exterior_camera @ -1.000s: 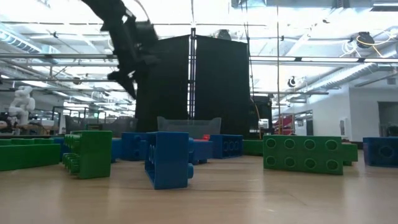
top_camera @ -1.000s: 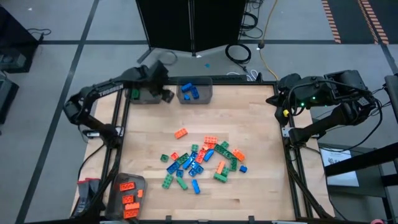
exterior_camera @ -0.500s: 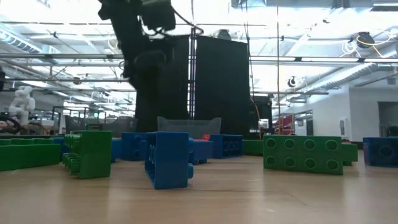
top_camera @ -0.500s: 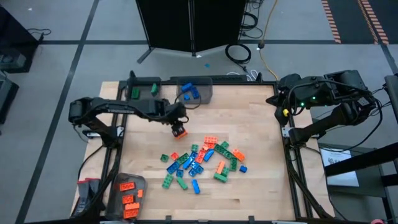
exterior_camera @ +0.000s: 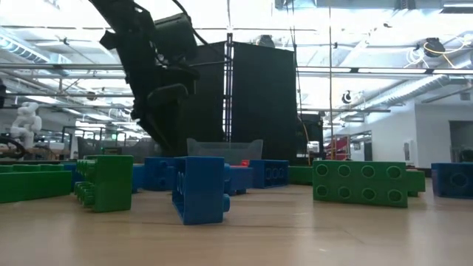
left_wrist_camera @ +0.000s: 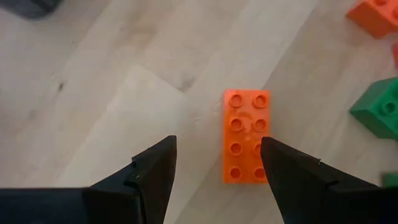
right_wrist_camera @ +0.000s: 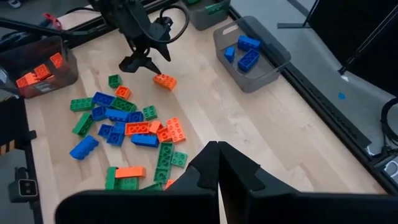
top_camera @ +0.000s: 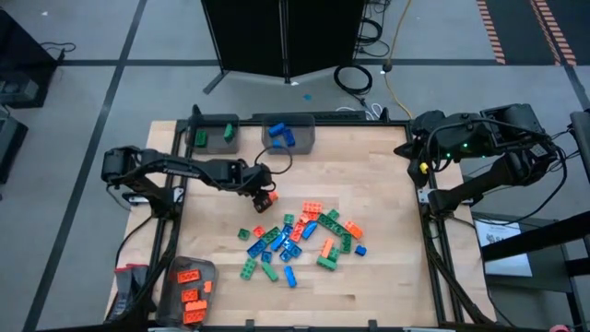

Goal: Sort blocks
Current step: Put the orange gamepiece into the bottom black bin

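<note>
Left wrist view shows the left gripper (left_wrist_camera: 214, 177) a little over half open, its two dark fingers (left_wrist_camera: 155, 171) apart and empty, poised over the pale wooden table (left_wrist_camera: 93, 93). Just ahead of the gap, toward 12 o'clock from the fingertips and slightly to the 1 o'clock side, lies a small orange studded plastic brick (left_wrist_camera: 247, 137) with two rows of four studs, flat on the table, studs up. Its long axis runs from 6 to 12 o'clock in that view, so it lies along the line of the fingers rather than across them, and the narrow width is what the open jaws would span. The brick sits closer to one finger than the other, so I judge the gripper needs a small sideways shift before closing. In the high view the left gripper (top_camera: 261, 184) hangs near the table's middle, with the same orange brick (top_camera: 267, 196) just off its tip toward 1 to 2 o'clock and the scattered pile of orange, green and blue bricks (top_camera: 300, 242) farther out toward 4 o'clock. The translucent grey bin holding orange bricks (top_camera: 191, 284) stands at the table's 7 o'clock corner. The right gripper (right_wrist_camera: 217, 163), fingers pressed together, waits well apart at the table's right edge, so the left arm is clearly the nearer one.
</note>
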